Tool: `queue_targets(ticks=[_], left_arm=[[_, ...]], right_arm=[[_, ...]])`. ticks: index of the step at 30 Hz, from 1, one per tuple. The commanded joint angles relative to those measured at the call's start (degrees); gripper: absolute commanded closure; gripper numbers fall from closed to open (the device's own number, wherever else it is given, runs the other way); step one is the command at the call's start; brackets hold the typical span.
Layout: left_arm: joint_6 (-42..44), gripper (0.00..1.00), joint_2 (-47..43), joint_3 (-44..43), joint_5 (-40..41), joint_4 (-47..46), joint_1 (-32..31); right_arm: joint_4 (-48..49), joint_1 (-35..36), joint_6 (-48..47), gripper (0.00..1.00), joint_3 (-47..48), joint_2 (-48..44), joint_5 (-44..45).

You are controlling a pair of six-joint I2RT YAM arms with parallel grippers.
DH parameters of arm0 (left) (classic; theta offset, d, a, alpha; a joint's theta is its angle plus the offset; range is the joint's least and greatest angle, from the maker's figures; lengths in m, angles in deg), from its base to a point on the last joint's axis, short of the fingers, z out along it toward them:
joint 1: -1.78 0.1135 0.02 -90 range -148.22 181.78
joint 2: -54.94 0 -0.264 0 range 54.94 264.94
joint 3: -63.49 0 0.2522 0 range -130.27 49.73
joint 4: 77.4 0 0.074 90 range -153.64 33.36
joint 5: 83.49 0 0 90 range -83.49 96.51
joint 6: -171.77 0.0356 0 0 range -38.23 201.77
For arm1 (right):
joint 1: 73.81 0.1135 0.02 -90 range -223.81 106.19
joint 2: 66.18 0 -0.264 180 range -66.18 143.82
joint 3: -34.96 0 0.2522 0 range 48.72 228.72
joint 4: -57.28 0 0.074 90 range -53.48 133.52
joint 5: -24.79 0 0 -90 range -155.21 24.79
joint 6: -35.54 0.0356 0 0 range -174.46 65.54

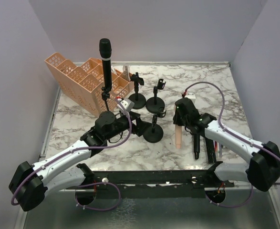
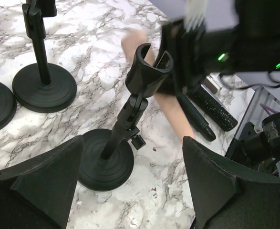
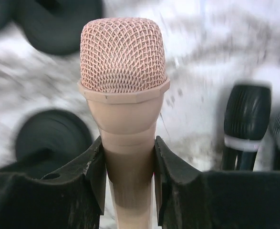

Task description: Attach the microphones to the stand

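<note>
My right gripper [image 1: 180,116] is shut on a pink microphone [image 1: 178,137], held head-up just above the table; the right wrist view shows its mesh head [image 3: 123,57] above the closed fingers [image 3: 94,167]. My left gripper [image 1: 140,125] is open and empty, its jaws wide apart [image 2: 130,195] just short of a black stand [image 2: 106,160]. That stand's empty clip [image 2: 147,64] tilts toward the pink microphone [image 2: 171,112]. A black microphone [image 1: 105,57] stands upright in another stand at the back left.
Two more empty stands [image 1: 137,94] [image 1: 156,98] are behind the near one. Black microphones [image 1: 196,145] lie on the table under my right arm, also in the right wrist view [image 3: 247,124]. An orange divided basket [image 1: 77,76] sits at the back left.
</note>
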Motion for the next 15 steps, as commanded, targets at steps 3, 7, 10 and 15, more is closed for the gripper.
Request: queue_targets(ticks=[3,7,10,15], left_arm=[[1.7,0.18,3.7,-3.4,2.8,-1.8,-0.4],[1.8,0.19,6.3,-4.9,1.9,-2.1,-0.5],[2.8,0.19,8.3,-5.7,0.4,-2.8,-0.5],[4.3,0.21,11.5,-7.3,-2.6,-5.2,-0.6]], right_arm=[[13.8,-0.1,-13.4,0.99,9.3,-8.3,6.2],[16.4,-0.1,-18.0,1.00,15.8,-9.9,5.6],[20.2,-0.2,-21.8,1.00,19.1,-11.5,-0.1],[34.6,-0.2,-28.5,0.99,16.8,-15.7,-16.3]])
